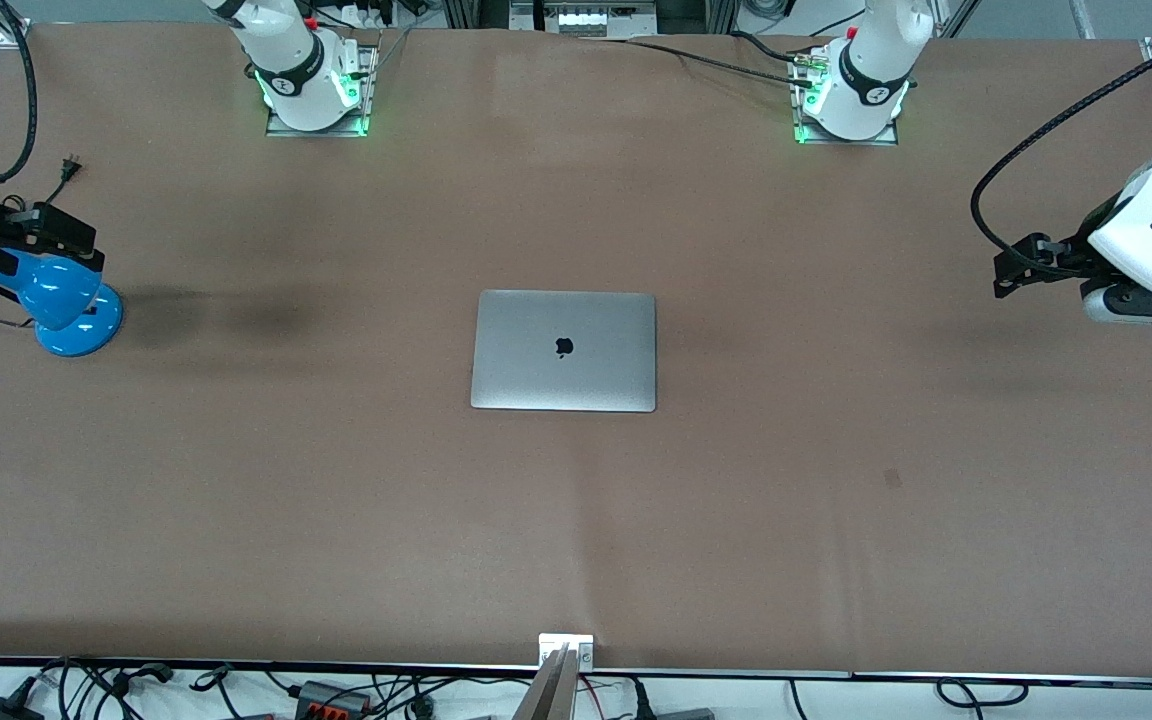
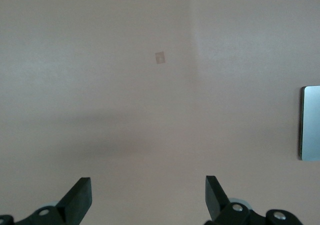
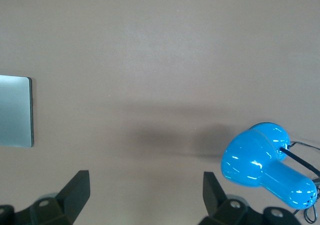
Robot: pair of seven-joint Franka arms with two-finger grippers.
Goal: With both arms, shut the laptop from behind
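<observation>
Laptop (image 1: 563,350) shut flat mid-table, all 4 edges unobstructed

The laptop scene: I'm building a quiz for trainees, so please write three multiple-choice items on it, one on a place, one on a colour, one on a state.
1. Where does the laptop lie?
A. mid-table, between the two arms' ends
B. on the lamp's base
C. at the table edge nearest the front camera

2. What colour is the desk lamp?
A. red
B. blue
C. white

3. How is the laptop's lid?
A. upright
B. half open
C. shut flat

Answers: 1 A, the front view shows it in the middle of the brown table. 2 B, its shade and base are bright blue, at the right arm's end. 3 C, only the lid with its logo faces up; the left gripper and right gripper hang apart from it over bare table, fingers open.
</observation>
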